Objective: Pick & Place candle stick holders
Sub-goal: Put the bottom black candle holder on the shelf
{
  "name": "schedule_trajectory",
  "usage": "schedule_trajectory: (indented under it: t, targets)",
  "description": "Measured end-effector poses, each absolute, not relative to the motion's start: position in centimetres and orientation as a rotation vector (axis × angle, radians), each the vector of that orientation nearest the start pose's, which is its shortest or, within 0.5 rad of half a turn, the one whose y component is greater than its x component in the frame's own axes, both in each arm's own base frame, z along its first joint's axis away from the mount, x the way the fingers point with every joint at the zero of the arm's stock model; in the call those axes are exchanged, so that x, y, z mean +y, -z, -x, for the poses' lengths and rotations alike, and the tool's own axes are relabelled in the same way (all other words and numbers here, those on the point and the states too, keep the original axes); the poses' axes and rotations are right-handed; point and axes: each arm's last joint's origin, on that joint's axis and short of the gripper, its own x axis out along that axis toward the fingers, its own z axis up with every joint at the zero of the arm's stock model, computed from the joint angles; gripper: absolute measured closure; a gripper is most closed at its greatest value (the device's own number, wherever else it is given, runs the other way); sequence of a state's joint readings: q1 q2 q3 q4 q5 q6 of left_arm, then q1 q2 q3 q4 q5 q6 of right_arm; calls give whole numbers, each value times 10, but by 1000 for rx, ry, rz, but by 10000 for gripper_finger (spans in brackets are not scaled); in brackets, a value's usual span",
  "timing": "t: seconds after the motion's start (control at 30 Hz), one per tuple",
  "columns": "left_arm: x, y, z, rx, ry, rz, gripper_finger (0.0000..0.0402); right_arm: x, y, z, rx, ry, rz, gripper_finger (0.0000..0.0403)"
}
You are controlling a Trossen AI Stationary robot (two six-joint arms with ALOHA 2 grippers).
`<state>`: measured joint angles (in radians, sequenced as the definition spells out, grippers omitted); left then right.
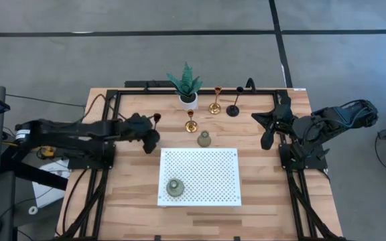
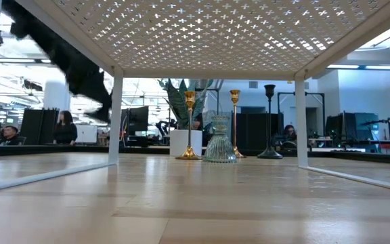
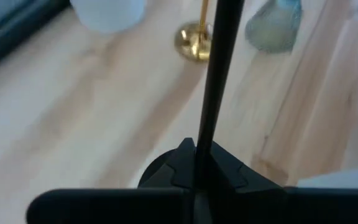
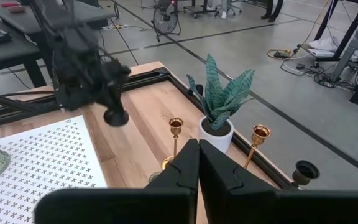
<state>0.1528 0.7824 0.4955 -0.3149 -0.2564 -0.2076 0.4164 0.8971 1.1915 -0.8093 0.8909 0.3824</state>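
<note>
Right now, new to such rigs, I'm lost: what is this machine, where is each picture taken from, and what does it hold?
Two dark robot arms work at a wooden table. One picture looks straight down, one looks level from the tabletop under the white perforated stand, two come from wrist cameras. The left claw is shut on a black candle holder, lifted off the table. The right claw is shut and empty at the right side. One grey-green holder sits on the stand; another grey-green holder, two gold holders, a second black holder and a potted plant stand on the table.
</note>
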Motion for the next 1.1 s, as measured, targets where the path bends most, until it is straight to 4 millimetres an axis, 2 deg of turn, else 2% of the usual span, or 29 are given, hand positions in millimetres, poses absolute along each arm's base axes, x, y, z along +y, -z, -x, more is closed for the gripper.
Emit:
schedule_trajectory:
  t: [0.13, 0.3, 0.5, 0.63, 0.73, 0.97, 1.1]
  targets:
    - [32, -277, -160, 432, -449, 127, 388, 39, -396, -144, 315, 532, -54, 403]
    - [32, -333, -159, 305, -434, 102, 388, 39, -396, -144, 314, 531, -55, 403]
    - [29, -381, -174, 259, -392, 63, 388, 40, -403, -147, 258, 512, -58, 403]
    - [26, -400, -197, 253, -290, 72, 388, 45, -418, -155, 157, 410, -32, 403]
    - [21, -403, -216, 278, -231, 74, 388, 47, -424, -168, 106, 351, 8, 403]
    - [10, -401, -248, 317, -126, 74, 388, 44, -409, -207, 170, 279, 22, 403]
    - [5, -404, -257, 296, -92, 77, 388, 41, -407, -231, 125, 229, 17, 403]
